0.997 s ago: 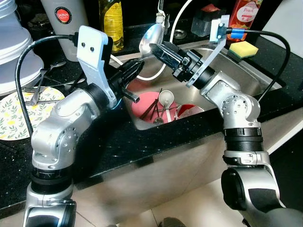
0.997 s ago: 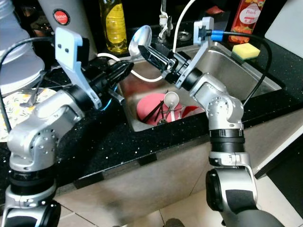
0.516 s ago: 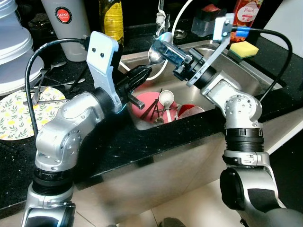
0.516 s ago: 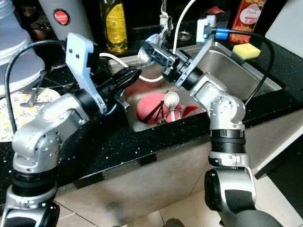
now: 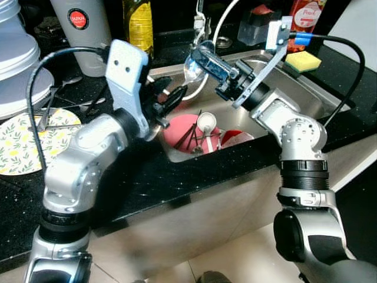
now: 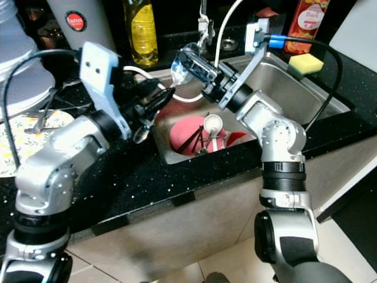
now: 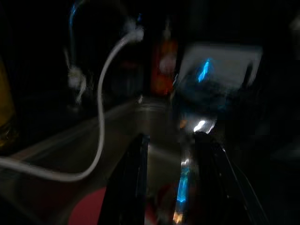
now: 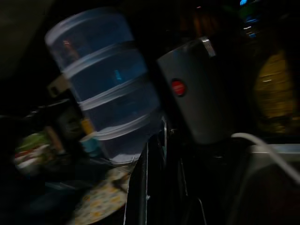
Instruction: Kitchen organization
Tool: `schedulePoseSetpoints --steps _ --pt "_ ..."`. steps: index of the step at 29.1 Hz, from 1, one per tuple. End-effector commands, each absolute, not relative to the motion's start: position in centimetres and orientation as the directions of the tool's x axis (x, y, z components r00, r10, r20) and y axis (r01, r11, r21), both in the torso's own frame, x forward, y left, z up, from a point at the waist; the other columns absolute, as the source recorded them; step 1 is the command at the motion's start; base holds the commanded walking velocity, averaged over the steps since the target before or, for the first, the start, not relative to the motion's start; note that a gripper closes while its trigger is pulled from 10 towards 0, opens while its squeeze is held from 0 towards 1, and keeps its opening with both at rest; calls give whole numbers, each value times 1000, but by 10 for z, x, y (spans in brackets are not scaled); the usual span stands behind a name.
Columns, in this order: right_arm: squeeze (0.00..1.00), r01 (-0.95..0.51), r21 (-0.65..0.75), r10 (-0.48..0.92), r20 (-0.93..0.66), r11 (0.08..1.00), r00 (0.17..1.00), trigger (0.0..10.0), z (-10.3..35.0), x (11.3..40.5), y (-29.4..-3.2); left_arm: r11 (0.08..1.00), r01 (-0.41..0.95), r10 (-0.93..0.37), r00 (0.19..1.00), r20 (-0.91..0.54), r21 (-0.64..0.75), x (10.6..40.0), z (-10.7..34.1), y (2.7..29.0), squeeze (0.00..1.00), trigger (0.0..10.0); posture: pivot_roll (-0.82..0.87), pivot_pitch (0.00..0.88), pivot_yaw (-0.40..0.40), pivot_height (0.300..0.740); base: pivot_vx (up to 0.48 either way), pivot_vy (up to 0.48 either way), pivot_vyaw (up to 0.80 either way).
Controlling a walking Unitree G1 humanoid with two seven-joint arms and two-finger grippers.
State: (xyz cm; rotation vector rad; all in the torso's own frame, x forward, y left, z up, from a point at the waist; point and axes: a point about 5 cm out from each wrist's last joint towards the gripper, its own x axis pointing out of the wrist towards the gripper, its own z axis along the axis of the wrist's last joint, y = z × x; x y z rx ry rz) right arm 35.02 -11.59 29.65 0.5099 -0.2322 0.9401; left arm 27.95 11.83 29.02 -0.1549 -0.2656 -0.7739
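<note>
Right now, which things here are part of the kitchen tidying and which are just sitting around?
In the job:
right gripper holding the big spoon
left gripper open, beside it
pink plate and utensils in the sink

Lying about:
yellow sponge
oil bottle
patterned plate

A round red and black badge [image 5: 78,18] on the tall grey steel flask [image 5: 85,32] left of the steel sink [image 5: 306,88] carries white lettering, of which "JAPAN" can be made out. The red bottle [image 5: 306,17] behind the sink bears a pale label [image 6: 309,16] reading roughly "Peach".
</note>
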Motion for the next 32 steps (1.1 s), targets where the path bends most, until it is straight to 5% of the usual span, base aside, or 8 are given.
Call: schedulePoseSetpoints --steps 1,5,10,16,24,25,26,32 --pt "0 -763 296 654 396 574 645 10000 297 358 -122 665 744 -676 635 373 -62 269 300 124 0 10000 4 20 -8 740 0 0 0" --pt "0 -598 219 509 352 771 786 10000 296 376 -134 667 737 -616 627 477 -108 261 309 144 0 10000 4 20 -8 740 0 0 0" --pt "0 -489 49 462 259 871 848 10000 281 392 -128 727 674 -566 694 444 -126 264 303 154 0 10000 13 20 -16 740 0 0 0" --pt "0 -487 -39 485 188 872 854 10000 265 397 -114 734 663 -558 713 425 -148 264 298 154 0 10000 21 15 -27 740 0 0 0" --pt "0 -617 -185 617 -63 765 784 10000 215 395 -82 760 624 -527 755 390 -180 264 292 157 0 10000 36 11 -43 740 0 0 0" --pt "122 -616 -196 613 -84 763 786 10000 210 396 -81 762 621 -525 757 388 -182 264 291 157 0 10000 36 10 -44 740 0 0 0" --pt "949 -611 -202 604 -104 765 790 10000 204 396 -80 765 617 -522 761 384 -185 263 290 156 0 10000 40 8 -44 740 0 0 0" --pt "1000 -600 -113 609 70 792 790 10000 219 395 -79 772 606 -516 773 369 -190 263 287 154 0 10000 44 4 -45 740 0 0 0"
